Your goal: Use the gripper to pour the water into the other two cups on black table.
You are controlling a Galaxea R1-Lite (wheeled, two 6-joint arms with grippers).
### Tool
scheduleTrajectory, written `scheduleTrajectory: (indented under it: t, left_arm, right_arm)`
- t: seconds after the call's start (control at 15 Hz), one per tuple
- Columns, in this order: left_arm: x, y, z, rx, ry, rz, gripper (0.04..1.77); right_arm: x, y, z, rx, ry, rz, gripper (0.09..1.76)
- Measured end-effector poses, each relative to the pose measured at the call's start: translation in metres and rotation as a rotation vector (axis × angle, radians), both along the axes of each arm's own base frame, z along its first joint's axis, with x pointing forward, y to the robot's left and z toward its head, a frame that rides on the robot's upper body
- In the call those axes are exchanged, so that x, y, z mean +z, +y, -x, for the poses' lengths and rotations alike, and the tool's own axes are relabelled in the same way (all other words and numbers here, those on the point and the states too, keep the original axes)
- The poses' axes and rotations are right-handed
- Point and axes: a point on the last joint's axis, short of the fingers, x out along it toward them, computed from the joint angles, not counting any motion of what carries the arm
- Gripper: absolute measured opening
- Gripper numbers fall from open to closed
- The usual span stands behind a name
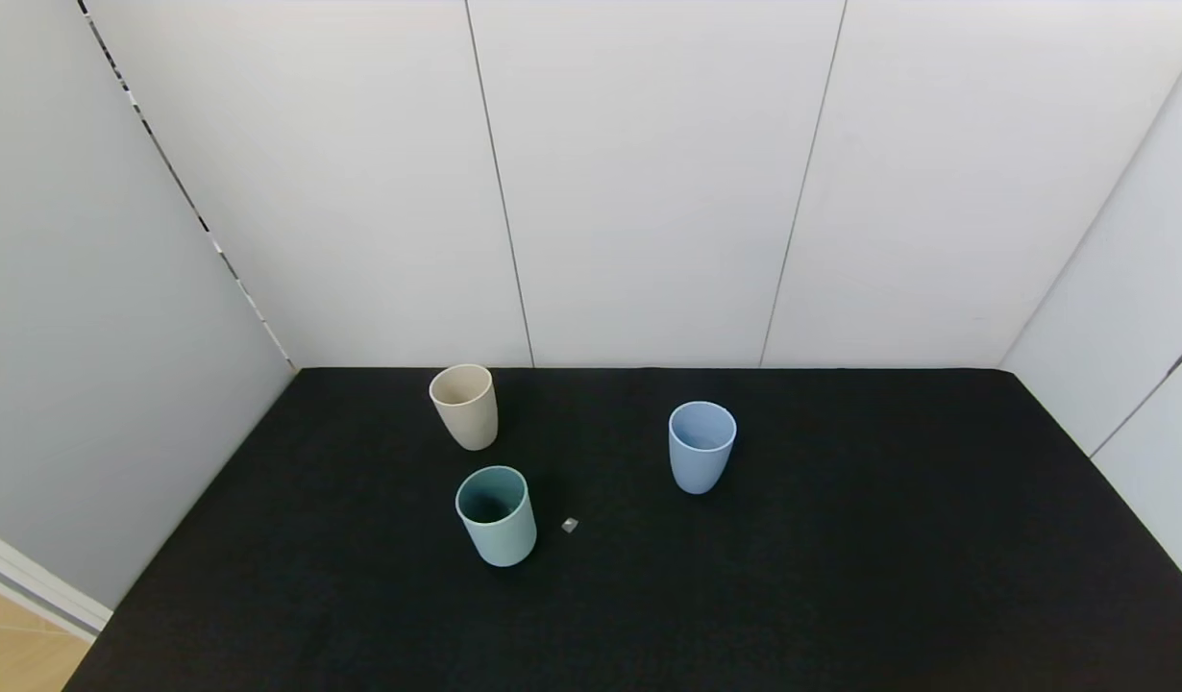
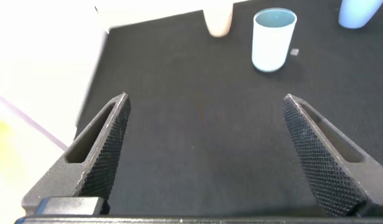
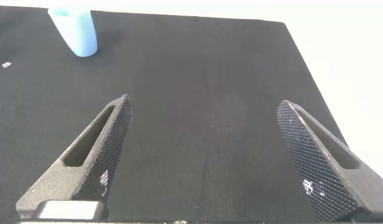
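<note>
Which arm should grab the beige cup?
Left, probably. The beige cup stands on the table's left side, and shows ahead of the open left pincer; the right pincer's view misses it.

Three upright matte tumblers grouped at centre-left of the head view on the matte black tabletop point(image 1: 841, 577): beige tumbler point(image 1: 465, 406) farthest back, teal-green tumbler point(image 1: 496, 514) just below it, light blue tumbler point(image 1: 701, 446) to the right, well apart from both. Small grey speck-like object point(image 1: 570, 525) just right of the teal-green tumbler. Open passage between blue and teal-green tumblers. Bare surface across lower and right frame. White panel walls point(image 1: 649, 192) bounding back and sides.
</note>
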Motion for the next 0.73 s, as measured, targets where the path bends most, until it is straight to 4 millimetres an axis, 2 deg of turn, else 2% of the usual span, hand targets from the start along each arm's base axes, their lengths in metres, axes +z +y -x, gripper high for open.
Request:
scheduleTrajectory:
  t: [0.2, 0.73]
  left_arm:
    - [0.0001, 0.0004, -0.0002, 0.020, -0.001, 0.104, 1.72]
    - [-0.0003, 0.0005, -0.0002, 0.024, 0.002, 0.111, 1.72]
  right_arm:
    - [0.0000, 0.0000, 0.0000, 0.000, 0.000, 0.000, 1.71]
    - [0.0000, 0.0000, 0.0000, 0.000, 0.000, 0.001, 1.71]
